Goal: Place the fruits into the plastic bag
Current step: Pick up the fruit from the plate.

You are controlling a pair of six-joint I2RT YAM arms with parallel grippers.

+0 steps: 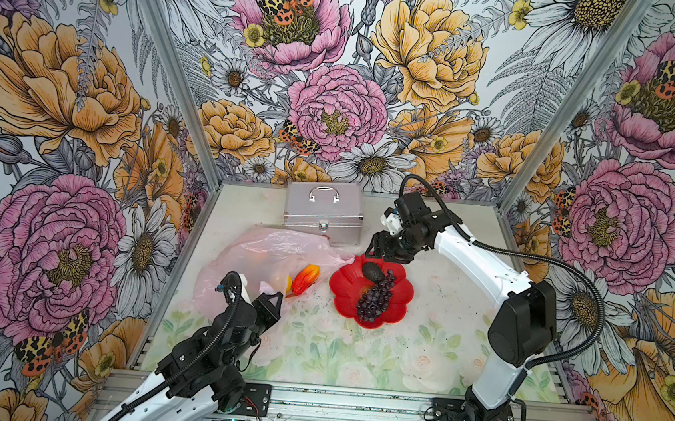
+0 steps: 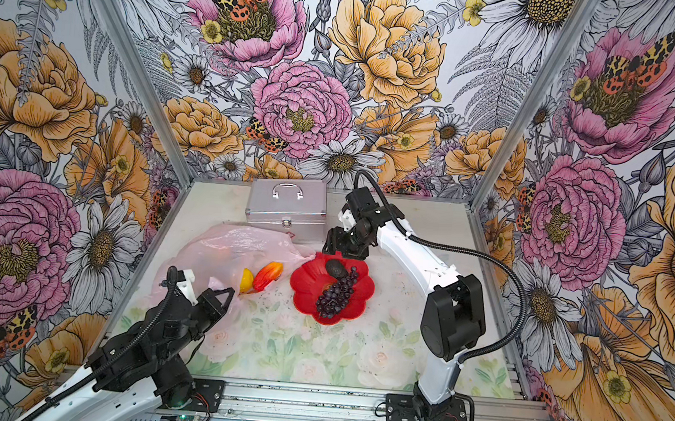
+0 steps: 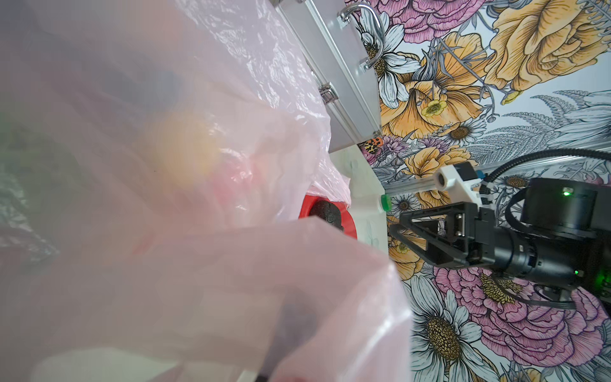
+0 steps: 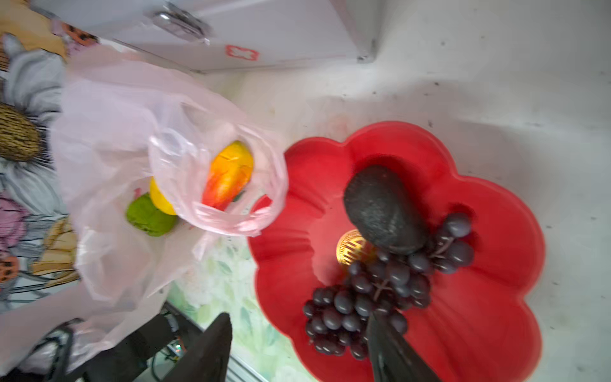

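The right pincer [image 1: 377,256] hung open above the plate's [image 1: 396,308] far rim, avocado [image 1: 372,272] and grapes [image 1: 375,302] just beneath; the left pincer [image 1: 276,298] pinched the plastic bag [image 1: 266,247].

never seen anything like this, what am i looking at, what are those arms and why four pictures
These are two robot arms mounted beside a table, each ending in a two-fingered gripper. Two pictures look down from overhead at the whole scene; the other two come from cameras on each arm's wrist. On it lie a pale pink plastic bag, a red flower-shaped plate and a silver case. An avocado and a grape bunch sit on the plate. A red-yellow fruit lies in the bag's mouth, with a yellow fruit and a green fruit beside it inside. The left gripper is shut, apparently pinching the bag's edge. The right gripper is open and empty above the plate's far rim.
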